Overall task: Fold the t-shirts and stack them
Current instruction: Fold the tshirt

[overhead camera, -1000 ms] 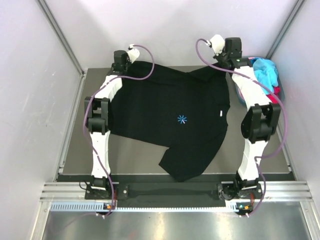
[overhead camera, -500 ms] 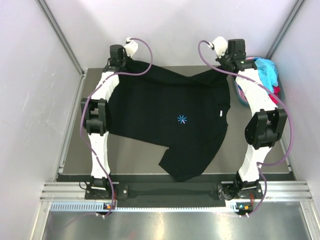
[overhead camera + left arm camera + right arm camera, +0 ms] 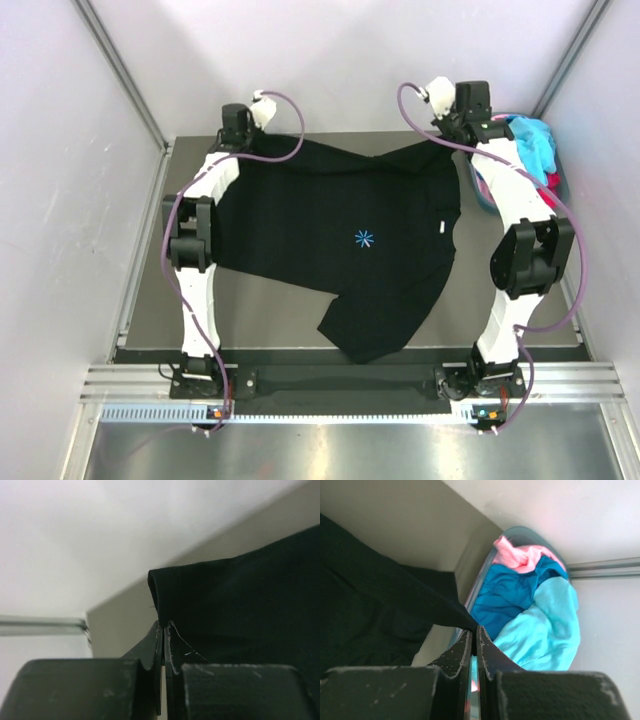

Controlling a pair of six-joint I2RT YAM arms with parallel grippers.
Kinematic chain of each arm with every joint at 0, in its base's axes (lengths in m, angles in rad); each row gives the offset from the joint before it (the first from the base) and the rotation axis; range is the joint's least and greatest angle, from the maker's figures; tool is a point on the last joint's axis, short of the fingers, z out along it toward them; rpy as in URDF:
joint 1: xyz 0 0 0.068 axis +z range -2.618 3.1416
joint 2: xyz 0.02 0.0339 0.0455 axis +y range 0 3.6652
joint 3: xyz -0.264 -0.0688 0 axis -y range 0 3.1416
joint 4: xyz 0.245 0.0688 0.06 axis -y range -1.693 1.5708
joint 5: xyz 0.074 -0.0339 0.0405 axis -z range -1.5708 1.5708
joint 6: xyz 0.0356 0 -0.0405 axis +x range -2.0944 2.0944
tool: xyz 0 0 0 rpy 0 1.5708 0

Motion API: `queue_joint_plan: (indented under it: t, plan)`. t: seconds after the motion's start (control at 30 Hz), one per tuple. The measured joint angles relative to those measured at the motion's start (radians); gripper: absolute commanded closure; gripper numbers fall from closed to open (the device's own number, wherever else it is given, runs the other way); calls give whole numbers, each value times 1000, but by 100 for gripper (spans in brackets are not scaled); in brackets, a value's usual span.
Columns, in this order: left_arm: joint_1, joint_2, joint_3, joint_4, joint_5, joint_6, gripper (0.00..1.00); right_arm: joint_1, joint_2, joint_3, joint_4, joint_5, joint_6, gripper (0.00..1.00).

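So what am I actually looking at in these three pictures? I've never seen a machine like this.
It is two white robot arms bolted to the near edge of a table. The wide picture comes from a fixed camera above and behind them, so the left arm is on the left and the right arm on the right. The other two pictures come from small cameras on each wrist, looking along that arm's own jaws, the dark blocks at the bottom. Spread on the table is a black t-shirt with a small blue star print. Each arm's jaws are shut on the far edge of it, pinching the cloth. Beside the right arm sits a tub of bright clothes, blue, turquoise and pink.
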Motion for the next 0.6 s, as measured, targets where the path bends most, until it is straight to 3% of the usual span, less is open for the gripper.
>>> queue_joint_plan:
  t: [0.23, 0.6]
  plan:
    - [1, -117, -243, 31, -1, 1, 100, 5, -86, -156, -32, -13, 26, 100]
    - [21, -266, -351, 68, -10, -18, 100, 64, -280, -356, -109, -45, 83, 100]
